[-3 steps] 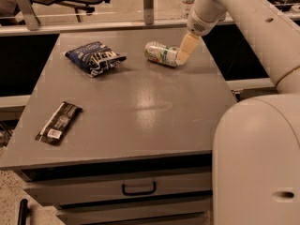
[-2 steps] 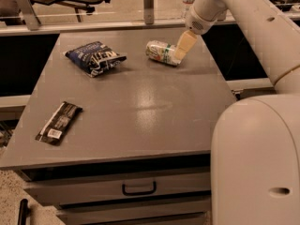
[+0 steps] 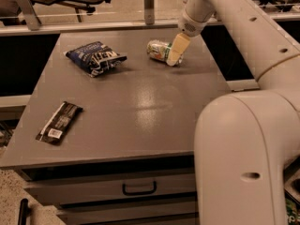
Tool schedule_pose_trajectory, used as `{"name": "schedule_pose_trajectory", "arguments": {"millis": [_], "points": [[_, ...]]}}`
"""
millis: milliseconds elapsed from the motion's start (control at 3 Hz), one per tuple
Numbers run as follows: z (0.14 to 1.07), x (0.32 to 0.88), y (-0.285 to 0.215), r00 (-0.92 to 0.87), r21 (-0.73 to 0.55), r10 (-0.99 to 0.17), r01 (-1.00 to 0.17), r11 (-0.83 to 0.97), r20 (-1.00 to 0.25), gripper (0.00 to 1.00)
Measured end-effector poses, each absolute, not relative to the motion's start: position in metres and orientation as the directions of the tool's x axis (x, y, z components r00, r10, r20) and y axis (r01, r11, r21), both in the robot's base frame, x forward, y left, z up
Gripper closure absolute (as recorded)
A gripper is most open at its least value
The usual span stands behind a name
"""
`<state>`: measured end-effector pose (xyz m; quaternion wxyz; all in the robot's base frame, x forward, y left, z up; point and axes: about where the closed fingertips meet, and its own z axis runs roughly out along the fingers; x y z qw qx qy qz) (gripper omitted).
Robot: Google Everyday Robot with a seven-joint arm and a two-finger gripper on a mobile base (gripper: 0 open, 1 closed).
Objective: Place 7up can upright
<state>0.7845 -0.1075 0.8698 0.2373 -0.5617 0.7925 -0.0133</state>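
Note:
The 7up can (image 3: 159, 50) lies on its side on the grey table (image 3: 140, 102), towards the back right. It is pale with green markings and its shiny end faces left. My gripper (image 3: 174, 55) reaches down from the white arm at the top right, and its cream-coloured fingers (image 3: 176, 49) cover the can's right end. From this view only one finger shows, in front of the can.
A dark blue crinkled snack bag (image 3: 96, 57) lies at the back left of the table. A black wrapped bar (image 3: 59, 121) lies near the front left edge. My large white arm body (image 3: 243, 153) fills the right foreground. A drawer handle (image 3: 138, 188) is below the table front.
The gripper has moved slightly left and down onto the can's right end. The can has shifted slightly right; the bag and bar have not moved.

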Motion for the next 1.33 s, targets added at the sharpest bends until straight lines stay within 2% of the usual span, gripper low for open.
{"name": "schedule_pose_trajectory", "arguments": {"millis": [333, 667, 1333], "points": [[0.869, 0.777, -0.070, -0.258, -0.241, -0.931, -0.916, 0.321, -0.258, 0.00], [0.883, 0.768, -0.055, -0.250, -0.241, -0.943, -0.923, 0.301, -0.220, 0.00], [0.902, 0.751, -0.025, -0.243, -0.291, -0.966, -0.921, 0.258, -0.089, 0.00]]}}
